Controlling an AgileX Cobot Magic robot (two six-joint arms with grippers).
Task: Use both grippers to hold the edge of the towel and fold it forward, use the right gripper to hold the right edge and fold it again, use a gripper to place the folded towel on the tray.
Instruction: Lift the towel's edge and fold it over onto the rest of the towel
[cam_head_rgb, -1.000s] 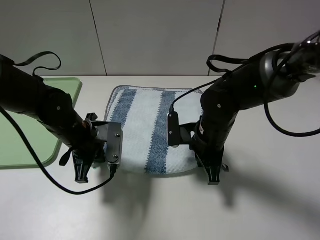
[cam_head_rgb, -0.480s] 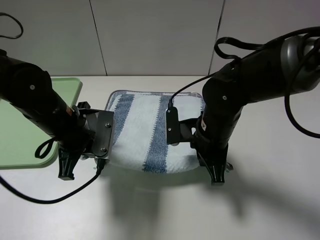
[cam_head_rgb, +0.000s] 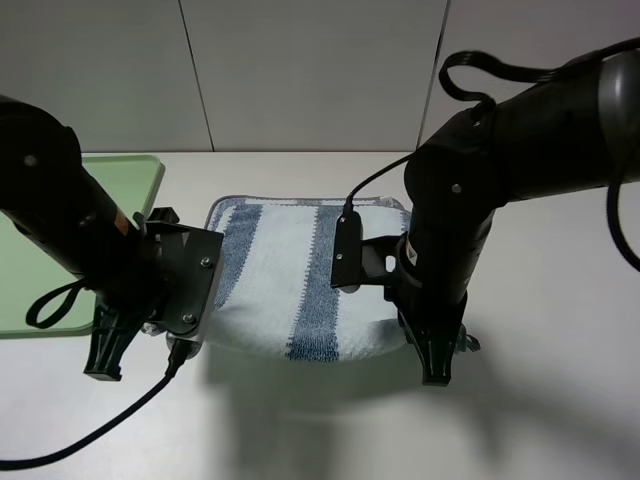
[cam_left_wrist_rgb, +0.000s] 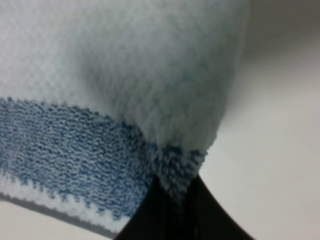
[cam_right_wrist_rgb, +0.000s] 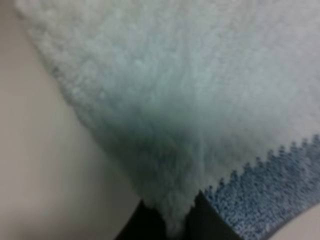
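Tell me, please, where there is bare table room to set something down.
Bare table lies right of the right arm and in front of the towel. The tray shows bare too. The middle is crowded: left pincer and right pincer clamp the towel.

The towel (cam_head_rgb: 300, 280) (thick, with blue-grey and pale stripes) has its near edge held up off the counter (cam_head_rgb: 300, 430), sagging between the two corners, while its far part lies flat. The left gripper (cam_left_wrist_rgb: 172, 207) and the right gripper (cam_right_wrist_rgb: 172, 222) each pinch one near corner. Its grey hem (cam_left_wrist_rgb: 50, 212) shows beside the left one. The light green tray (cam_head_rgb: 135, 172) lies flat to the towel's left.
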